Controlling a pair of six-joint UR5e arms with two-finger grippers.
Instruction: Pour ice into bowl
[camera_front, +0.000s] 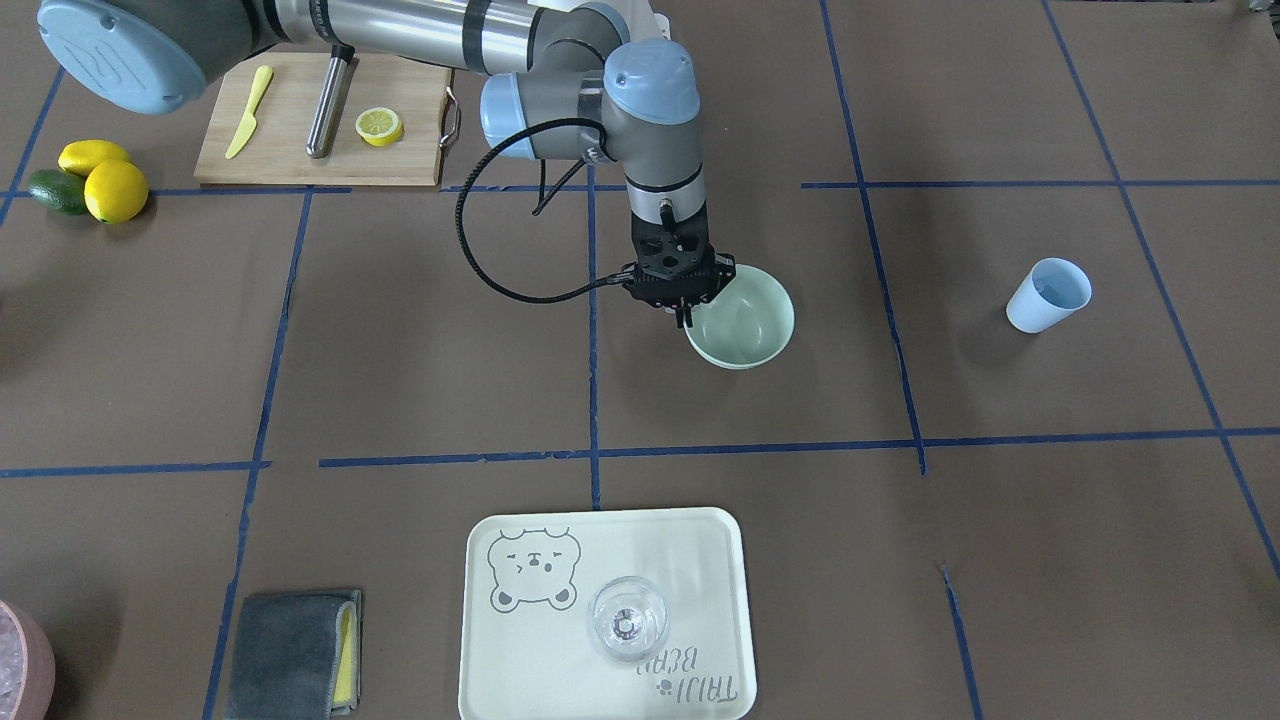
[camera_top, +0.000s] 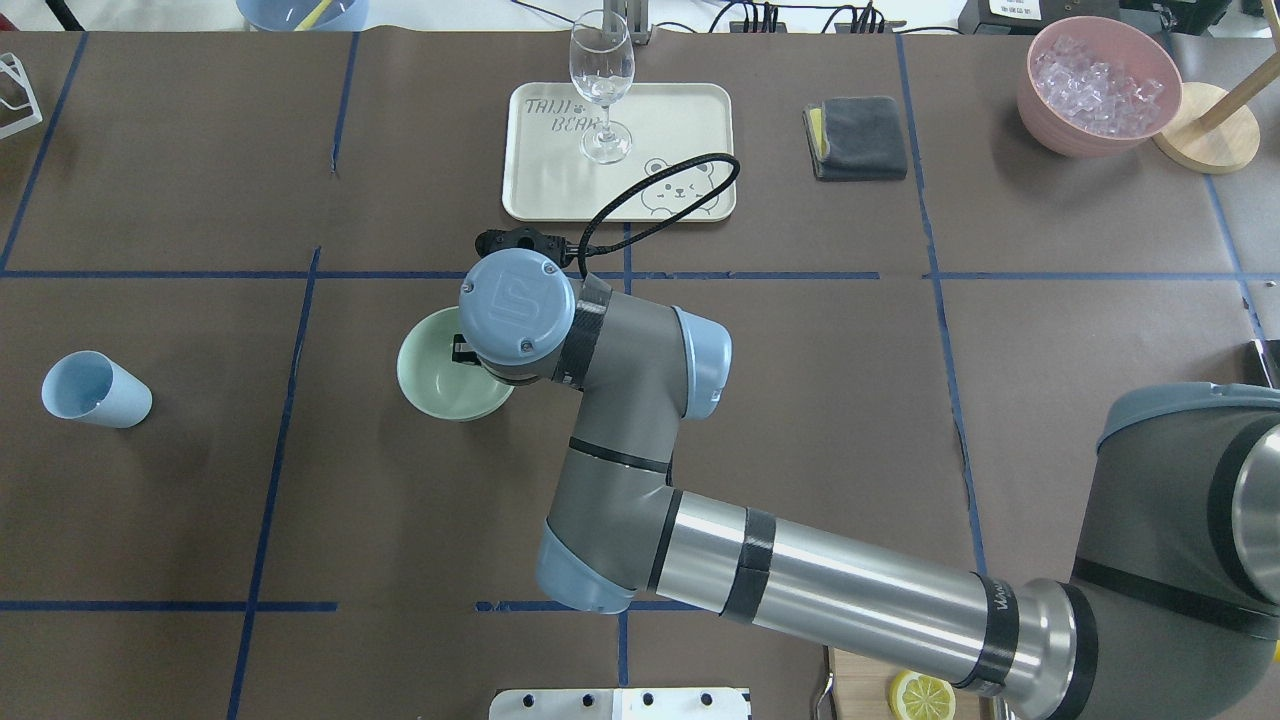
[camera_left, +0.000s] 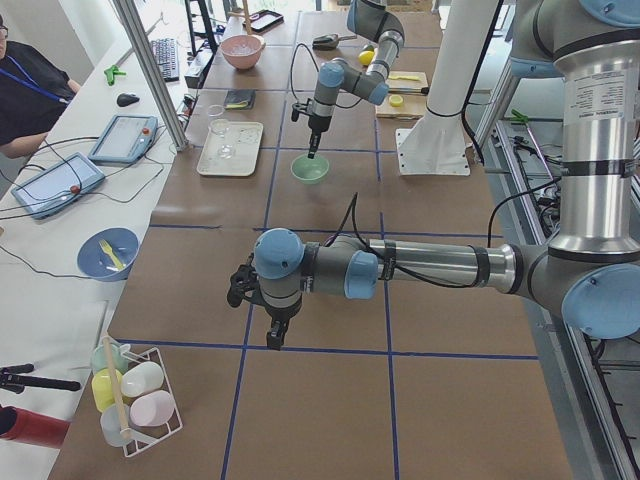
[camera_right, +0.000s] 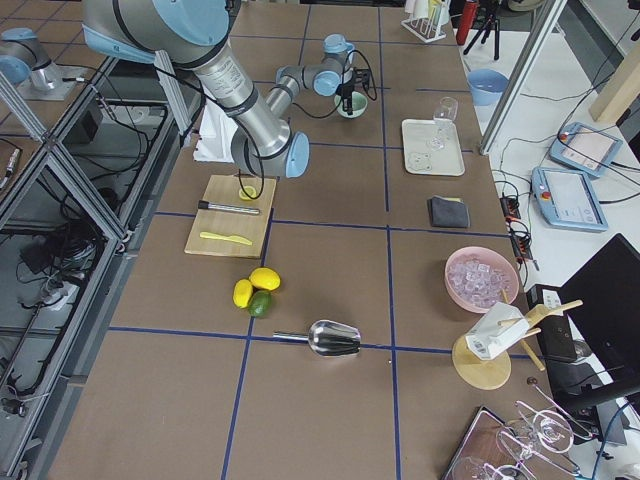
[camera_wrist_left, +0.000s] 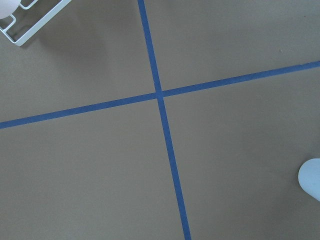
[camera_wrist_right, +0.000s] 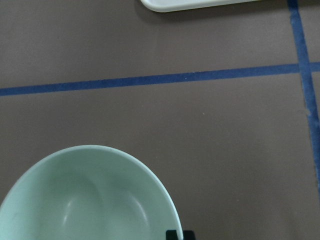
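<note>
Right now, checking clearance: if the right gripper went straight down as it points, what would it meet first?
Likely the table, under the bowl it holds by the rim: the right gripper points down there, though it might miss onto the table.

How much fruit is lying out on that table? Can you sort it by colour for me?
Yellow whole lemons: 2
Yellow cut lemon half, on the cutting board: 1
Dark green fruit, beside the whole lemons: 1
Total: 4
</note>
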